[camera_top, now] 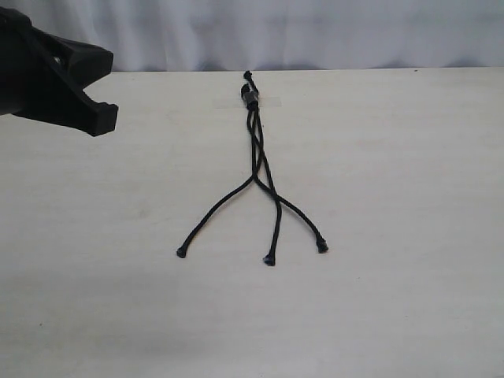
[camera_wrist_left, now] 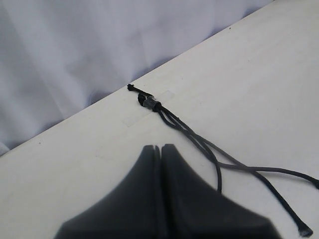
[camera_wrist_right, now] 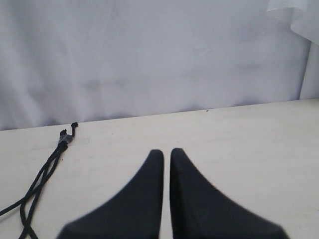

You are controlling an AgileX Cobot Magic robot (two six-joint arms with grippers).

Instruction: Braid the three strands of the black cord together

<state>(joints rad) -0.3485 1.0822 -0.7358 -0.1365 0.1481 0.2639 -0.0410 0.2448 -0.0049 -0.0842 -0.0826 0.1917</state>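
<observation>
The black cord (camera_top: 253,134) lies flat at mid-table, its knotted top (camera_top: 250,96) under clear tape near the far edge. Its three strands run together, cross more than once, then fan out towards me. They end in knobby tips at the left (camera_top: 182,253), middle (camera_top: 269,260) and right (camera_top: 322,246). My left gripper (camera_top: 98,118) hovers at the far left, well away from the cord. In the left wrist view the gripper (camera_wrist_left: 160,147) is shut and empty, with the knot (camera_wrist_left: 149,103) beyond it. My right gripper (camera_wrist_right: 167,151) is out of the exterior view. It is shut with a thin slit and holds nothing, and the cord (camera_wrist_right: 40,179) lies off to its side.
A pale wooden table (camera_top: 394,197) carries the cord. A white curtain (camera_top: 315,31) hangs behind its far edge. The left arm's black body (camera_top: 39,71) fills the upper left corner.
</observation>
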